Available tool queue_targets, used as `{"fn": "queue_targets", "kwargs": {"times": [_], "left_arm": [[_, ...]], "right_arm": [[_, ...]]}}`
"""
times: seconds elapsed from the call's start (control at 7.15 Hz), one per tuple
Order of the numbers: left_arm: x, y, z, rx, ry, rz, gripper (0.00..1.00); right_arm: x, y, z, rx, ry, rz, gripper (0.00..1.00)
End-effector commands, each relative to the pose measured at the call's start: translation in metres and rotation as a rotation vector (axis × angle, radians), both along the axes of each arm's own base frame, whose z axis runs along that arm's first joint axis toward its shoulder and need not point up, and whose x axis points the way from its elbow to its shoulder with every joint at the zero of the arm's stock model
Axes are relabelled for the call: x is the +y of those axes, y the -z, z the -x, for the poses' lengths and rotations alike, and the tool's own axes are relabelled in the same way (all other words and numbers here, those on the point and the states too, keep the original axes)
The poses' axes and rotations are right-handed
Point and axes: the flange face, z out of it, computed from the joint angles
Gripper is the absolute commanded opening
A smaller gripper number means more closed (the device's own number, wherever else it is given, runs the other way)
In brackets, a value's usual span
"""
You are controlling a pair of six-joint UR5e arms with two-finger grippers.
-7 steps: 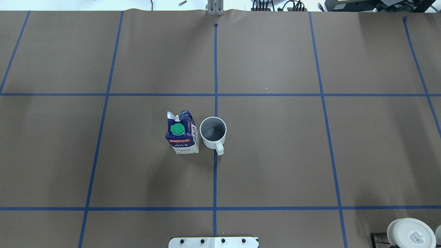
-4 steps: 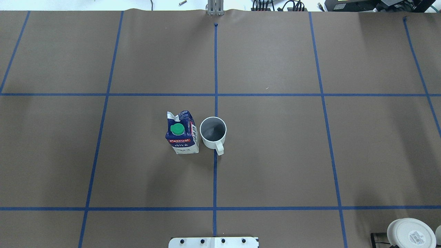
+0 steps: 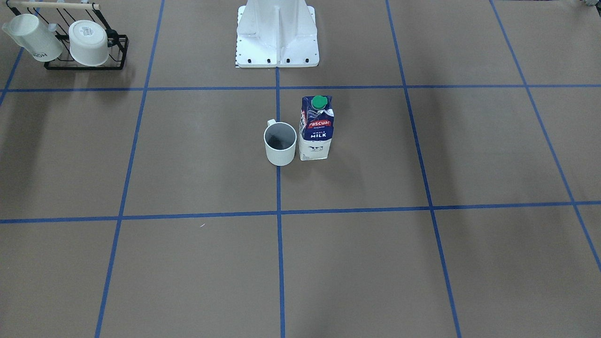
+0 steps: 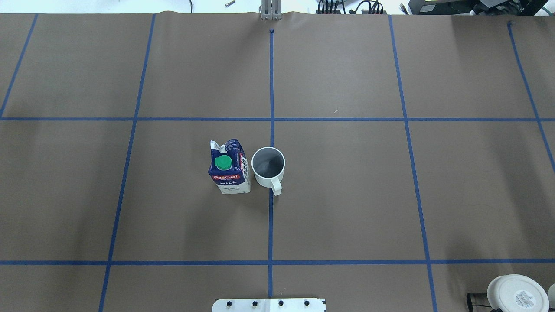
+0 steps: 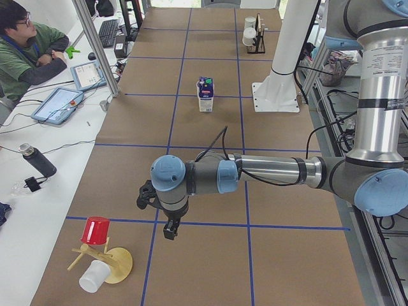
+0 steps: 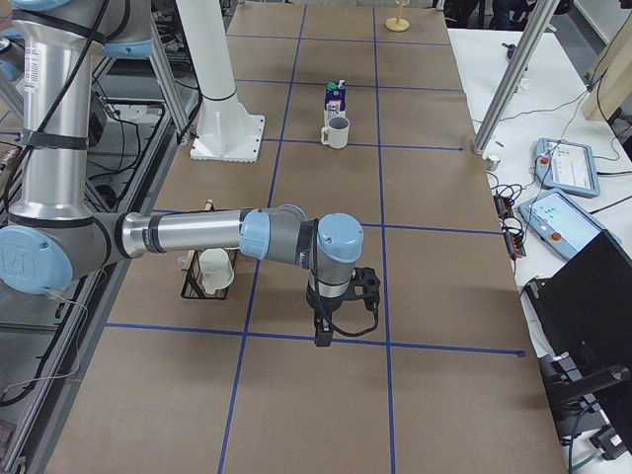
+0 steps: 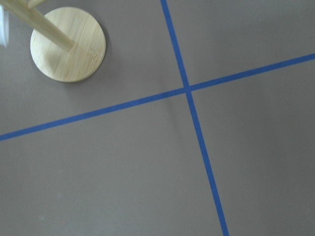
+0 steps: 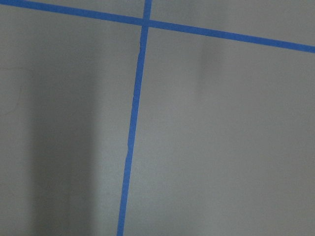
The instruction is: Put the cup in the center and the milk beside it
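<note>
The cup [image 4: 268, 167], a small plain white mug, stands upright on the blue tape line in the center [image 4: 312, 182] of the brown surface, handle toward the robot. The milk [image 4: 229, 169], a blue-topped carton with a green cap, stands upright close beside it, on the robot's left. Both also show in the front view: cup [image 3: 280, 143], milk [image 3: 316, 129]. My left gripper [image 5: 167, 233] hangs far off at the table's left end. My right gripper [image 6: 324, 336] hangs at the right end. Both are open. Neither holds anything that shows.
A black rack [image 3: 70, 47] with two white mugs sits near the robot's right side. A wooden mug tree [image 5: 105, 258] with a red cup stands at the left end, its base [image 7: 68, 43] in the left wrist view. The robot's base plate [image 3: 277, 51] is behind the cup.
</note>
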Motion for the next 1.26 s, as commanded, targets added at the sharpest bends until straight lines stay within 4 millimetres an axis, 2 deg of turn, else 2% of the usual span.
{"fn": "queue_targets", "kwargs": {"times": [0.0,1.12], "left_arm": [[0.0090,-0.0070,-0.0032,-0.001,-0.004,0.012,0.98],[0.0123,-0.0099,-0.0056,-0.005,-0.012,-0.015,0.98]], "right_arm": [[0.0004,-0.0024,0.0000,0.000,0.000,0.005,1.00],[0.0004,-0.0023,0.0001,-0.001,0.000,0.005,1.00]]}}
